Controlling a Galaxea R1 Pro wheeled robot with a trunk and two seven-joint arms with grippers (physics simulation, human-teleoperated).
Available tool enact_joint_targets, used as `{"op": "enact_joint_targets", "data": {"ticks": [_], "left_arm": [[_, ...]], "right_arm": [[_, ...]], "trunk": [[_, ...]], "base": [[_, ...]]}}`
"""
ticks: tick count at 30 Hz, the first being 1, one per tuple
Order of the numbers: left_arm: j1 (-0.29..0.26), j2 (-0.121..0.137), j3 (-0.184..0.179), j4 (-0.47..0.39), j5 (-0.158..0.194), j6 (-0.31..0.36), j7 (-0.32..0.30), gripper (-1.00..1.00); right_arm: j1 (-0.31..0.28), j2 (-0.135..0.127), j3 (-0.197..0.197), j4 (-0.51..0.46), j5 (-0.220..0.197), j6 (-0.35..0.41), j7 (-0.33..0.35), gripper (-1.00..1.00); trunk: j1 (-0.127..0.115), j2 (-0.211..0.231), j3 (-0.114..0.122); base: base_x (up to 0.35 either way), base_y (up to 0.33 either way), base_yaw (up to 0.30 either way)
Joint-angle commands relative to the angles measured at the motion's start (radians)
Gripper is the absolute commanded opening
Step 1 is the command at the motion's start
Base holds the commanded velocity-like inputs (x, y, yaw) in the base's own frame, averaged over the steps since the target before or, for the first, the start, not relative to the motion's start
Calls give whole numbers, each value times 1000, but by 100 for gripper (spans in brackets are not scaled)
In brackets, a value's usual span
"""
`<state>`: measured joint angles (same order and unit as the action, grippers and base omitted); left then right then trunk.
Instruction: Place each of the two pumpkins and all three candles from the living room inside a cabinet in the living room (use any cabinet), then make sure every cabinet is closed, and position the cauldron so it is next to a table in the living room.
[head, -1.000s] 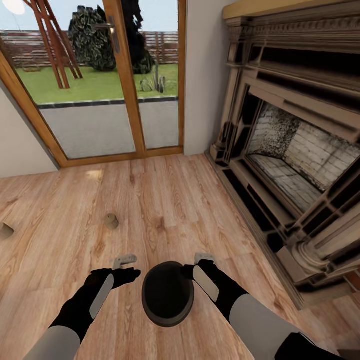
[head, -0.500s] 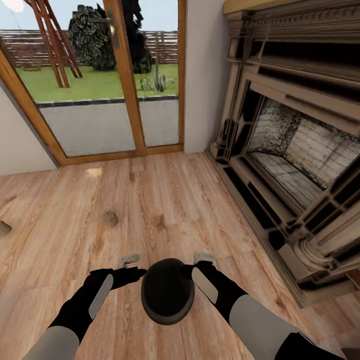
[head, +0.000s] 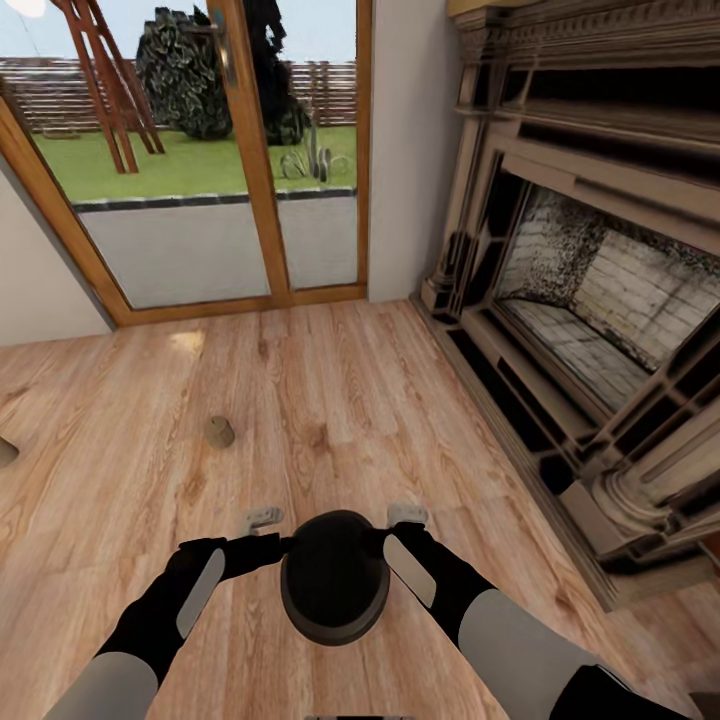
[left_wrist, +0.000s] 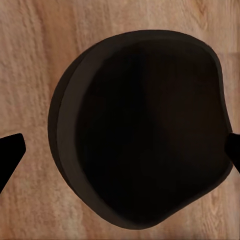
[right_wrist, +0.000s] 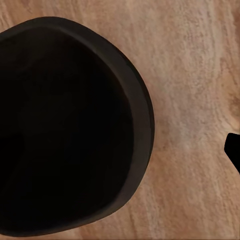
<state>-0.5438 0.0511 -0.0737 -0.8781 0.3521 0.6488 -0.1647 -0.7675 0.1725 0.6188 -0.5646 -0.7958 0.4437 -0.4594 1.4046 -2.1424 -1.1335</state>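
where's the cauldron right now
In the head view the cauldron sits low and central, between the left hand and right hand, over the wooden floor, left of the fireplace.

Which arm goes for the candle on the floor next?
Left, probably. The candle lies on the floor ahead of the left gripper, while the right gripper is across the cauldron. Both arms flank the cauldron now, so either must let go first.

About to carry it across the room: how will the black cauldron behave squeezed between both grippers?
The cauldron looks rigid, so it probably won't deform. Its round, smooth sides may slip or rotate between the left gripper and right gripper. Being large, it's likely heavy.
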Motion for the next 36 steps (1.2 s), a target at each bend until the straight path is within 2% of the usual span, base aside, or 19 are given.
{"op": "enact_joint_targets", "data": {"ticks": [1, 10, 32, 36], "left_arm": [[-1, 0, -2, -1, 0, 3, 0, 100], [0, -4, -8, 1, 5, -26, 67, 100], [0, -5, -4, 1, 5, -28, 71, 100], [0, -5, -4, 1, 5, -28, 71, 100]], "right_arm": [[-1, -1, 6, -1, -8, -2, -8, 100], [-1, 0, 7, 0, -8, -8, -8, 100], [-1, 1, 9, 2, -8, -28, -8, 100], [-1, 1, 19, 3, -8, -32, -8, 100]], "trunk": [[4, -8, -4], [38, -71, -32], [123, -225, -101], [138, -253, -114]], "base": [[0, 0, 0], [0, 0, 0], [0, 0, 0], [0, 0, 0]]}}
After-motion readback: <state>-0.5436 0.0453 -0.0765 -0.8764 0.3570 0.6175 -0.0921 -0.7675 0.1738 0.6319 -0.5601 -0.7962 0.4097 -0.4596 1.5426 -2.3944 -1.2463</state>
